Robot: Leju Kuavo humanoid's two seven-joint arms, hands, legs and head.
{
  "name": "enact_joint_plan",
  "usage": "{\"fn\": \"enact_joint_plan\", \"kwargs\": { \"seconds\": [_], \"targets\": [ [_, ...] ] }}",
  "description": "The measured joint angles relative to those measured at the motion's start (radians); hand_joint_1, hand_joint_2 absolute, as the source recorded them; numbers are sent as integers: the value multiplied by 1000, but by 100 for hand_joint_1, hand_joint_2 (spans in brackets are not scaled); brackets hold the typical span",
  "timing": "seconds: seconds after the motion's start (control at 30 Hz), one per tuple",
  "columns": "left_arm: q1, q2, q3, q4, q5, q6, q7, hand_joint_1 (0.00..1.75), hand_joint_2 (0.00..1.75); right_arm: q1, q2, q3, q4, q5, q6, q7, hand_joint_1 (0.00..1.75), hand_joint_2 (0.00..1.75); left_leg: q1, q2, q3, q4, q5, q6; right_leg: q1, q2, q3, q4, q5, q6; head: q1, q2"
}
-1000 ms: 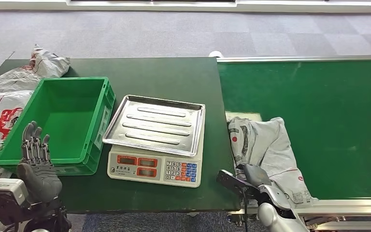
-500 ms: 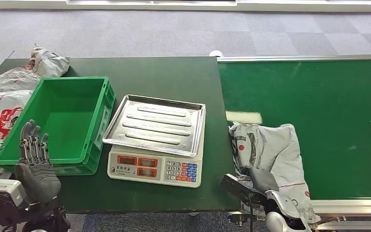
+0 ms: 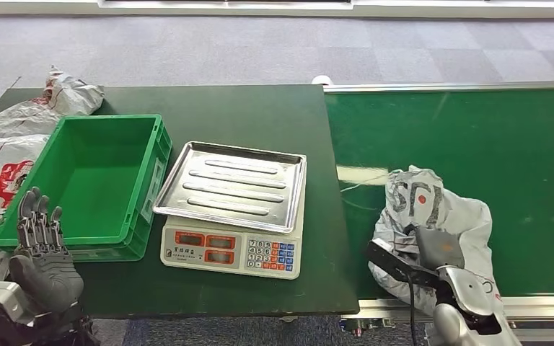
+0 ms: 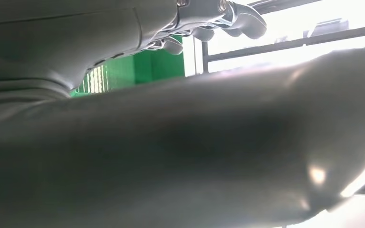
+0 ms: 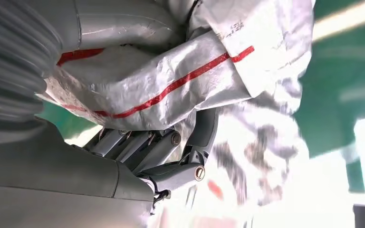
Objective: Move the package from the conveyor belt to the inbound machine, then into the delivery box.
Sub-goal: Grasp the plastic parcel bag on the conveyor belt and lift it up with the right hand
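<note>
Crinkled silver-grey plastic, printed with black lettering and a red stripe, is bunching up where the soft mailer package (image 3: pixel 433 216) is held up above the green conveyor belt (image 3: pixel 490 137), near its front edge and well apart from the steel weighing tray of the white electronic scale (image 3: pixel 231 209). The right hand (image 3: pixel 425 256) is pressing into the near side of the package; in the right wrist view its dark fingers (image 5: pixel 147 147) are curling under a fold of the wrapper (image 5: pixel 171 80), so it appears to be gripping the bag. The left hand (image 3: pixel 40 249) is hovering by the front of the empty green plastic crate (image 3: pixel 79 180), fingers spread and upright, holding nothing.

The grip looks to be on loose film rather than on the contents, so the wrapper could be slipping free or tearing during a lift. The sagging bag could also be catching the belt's metal rail or the scale's keypad on its way across.
</note>
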Motion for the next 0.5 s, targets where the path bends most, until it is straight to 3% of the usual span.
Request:
{"fn": "enact_joint_plan", "kwargs": {
  "seconds": [0.13, 0.27, 0.5],
  "targets": [
    [9, -2, 0, 0, 14, -1, -18, 0, 0, -91, -41, -23, -18, 73, -45, -18, 175, 175, -1, 1, 0, 0, 1, 0, 0, 0, -1, 0, 1, 0, 0, 0],
    [-6, -2, 0, 10, 25, -2, -23, 0, 0, -258, -61, -12, 2, 120, -76, -59, 175, 175, -1, 2, -1, 0, 3, 0, 0, 1, -2, 0, 3, 0, 0, 0],
    [-33, -2, -4, 43, 47, -2, -51, 0, 0, -561, -36, 127, 87, 190, -121, -101, 175, 175, -1, 1, -2, 0, 6, -2, 1, 2, -4, 2, 5, -1, 0, 0]
  ]
}}
